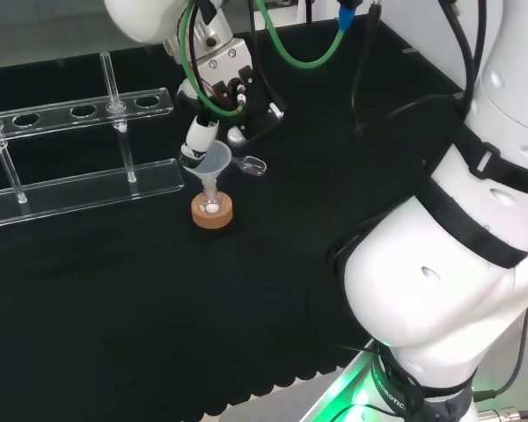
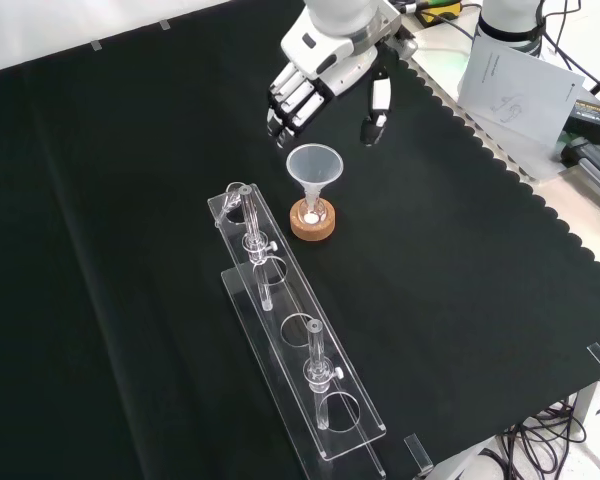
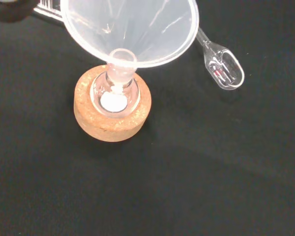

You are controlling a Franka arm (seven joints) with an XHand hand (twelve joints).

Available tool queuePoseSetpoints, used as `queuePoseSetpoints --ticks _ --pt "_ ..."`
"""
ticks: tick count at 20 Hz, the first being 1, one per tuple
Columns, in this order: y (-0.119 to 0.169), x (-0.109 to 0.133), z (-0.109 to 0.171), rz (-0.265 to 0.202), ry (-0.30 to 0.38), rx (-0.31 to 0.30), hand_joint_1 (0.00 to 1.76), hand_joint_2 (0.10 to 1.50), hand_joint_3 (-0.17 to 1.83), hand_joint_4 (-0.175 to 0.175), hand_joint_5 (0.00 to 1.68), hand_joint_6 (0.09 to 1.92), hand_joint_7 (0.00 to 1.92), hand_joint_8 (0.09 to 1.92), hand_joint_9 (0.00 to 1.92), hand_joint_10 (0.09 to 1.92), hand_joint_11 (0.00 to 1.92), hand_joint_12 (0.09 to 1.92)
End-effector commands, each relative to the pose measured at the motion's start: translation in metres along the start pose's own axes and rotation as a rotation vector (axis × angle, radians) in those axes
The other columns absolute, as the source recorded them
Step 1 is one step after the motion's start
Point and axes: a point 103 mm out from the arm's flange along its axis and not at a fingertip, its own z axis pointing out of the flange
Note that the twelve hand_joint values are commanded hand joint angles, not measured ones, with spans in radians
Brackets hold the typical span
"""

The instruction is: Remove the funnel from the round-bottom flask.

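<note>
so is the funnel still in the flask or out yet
Still in. The funnel stands upright with its stem down the neck of the flask on the cork ring; the hand hasn't closed on it.

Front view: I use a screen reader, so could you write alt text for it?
A clear funnel sits in a small flask on a cork ring, with the hand open just above. A clear rack lies nearer the camera on the black cloth.

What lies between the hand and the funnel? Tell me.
Nothing. In the front view the hand hangs just above the funnel, fingers and thumb apart, with bare black cloth showing in the gap. The funnel sits in the flask.
</note>
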Motion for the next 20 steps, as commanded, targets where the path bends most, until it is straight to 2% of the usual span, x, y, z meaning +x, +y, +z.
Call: queuePoseSetpoints --ticks 1,5,8,14,16,20 --pt "0.007 0.009 0.008 -0.004 -0.012 0.008 0.61 0.67 0.3 -0.01 0.09 0.09 0.0 0.4 0.07 0.82 0.21 1.52" --pt "0.011 0.014 0.014 0.011 -0.046 0.028 0.6 0.67 0.29 -0.01 0.08 0.09 0.0 0.4 0.07 0.82 0.21 1.53" --pt "0.012 0.017 0.017 0.024 -0.064 0.019 0.6 0.67 0.29 -0.009 0.08 0.09 0.0 0.39 0.05 0.84 0.2 1.54" --pt "0.017 0.016 0.026 0.031 -0.059 0.026 0.6 0.67 0.28 -0.008 0.07 0.09 0.0 0.38 0.04 0.85 0.19 1.54" --pt "0.018 0.026 0.024 0.037 -0.071 0.032 0.6 0.67 0.28 -0.008 0.07 0.09 0.0 0.38 0.04 0.85 0.19 1.55" --pt "0.023 0.018 0.035 0.024 -0.05 0.054 0.6 0.67 0.28 -0.008 0.07 0.09 0.0 0.37 0.04 0.85 0.19 1.55"
